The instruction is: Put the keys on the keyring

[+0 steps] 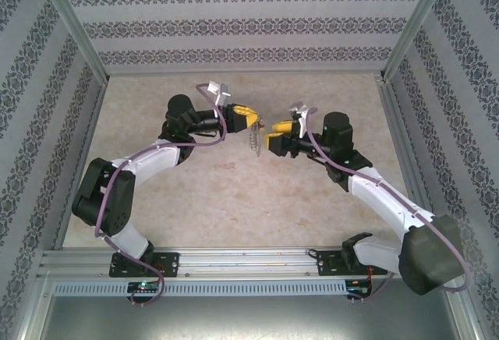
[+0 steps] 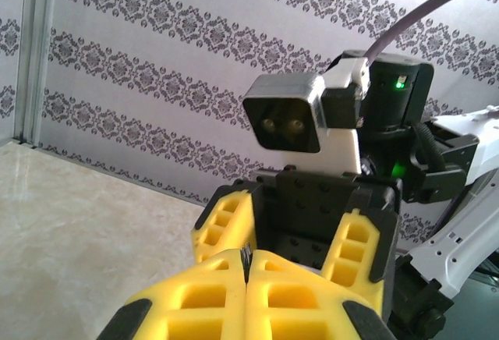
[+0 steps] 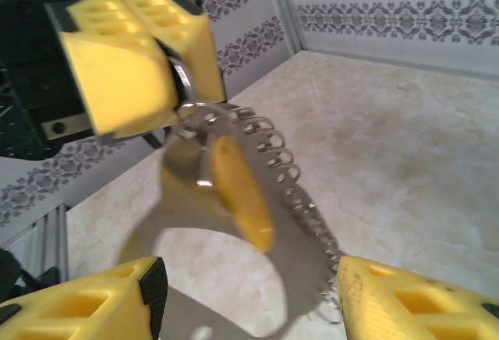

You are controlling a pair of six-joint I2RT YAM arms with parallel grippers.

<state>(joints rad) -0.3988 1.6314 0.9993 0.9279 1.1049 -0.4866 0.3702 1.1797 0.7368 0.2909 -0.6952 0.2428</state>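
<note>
Keyring (image 3: pixel 175 175) hangs down out of the left jaws, which are clenched on its top end. In the left wrist view those jaws are pressed flat together, with only a sliver of metal in the seam. The long axis of the keyring runs from the left jaws down toward the counter (image 3: pixel 405 137); we cannot tell whether the low end reaches it.

Key (image 3: pixel 243 193), with the yellow head, lies along that same axis. Its upper end is at the small wire ring just under the left jaws and its lower end dangles free. We judge it is already threaded on, but there is blur, so not certain. Chain links (image 3: pixel 290 176) trail down beside the key.

The right jaws are spread open and grip nothing. They face the left jaws head-on, and the keyring and key hang in the gap between them, a little ahead. The lowest chain links come close to one right jaw; whether they touch, we cannot tell.

The relation that matters: everything hangs below the left jaws and directly in front of the right jaws, on an up-down axis crossing the right jaws' closing line. The right arm is the free one and the one nearer the key. If the key is on, we think the next move is to back the right jaws straight out without snagging the chain. If not, it is to close on the yellow head.
</note>
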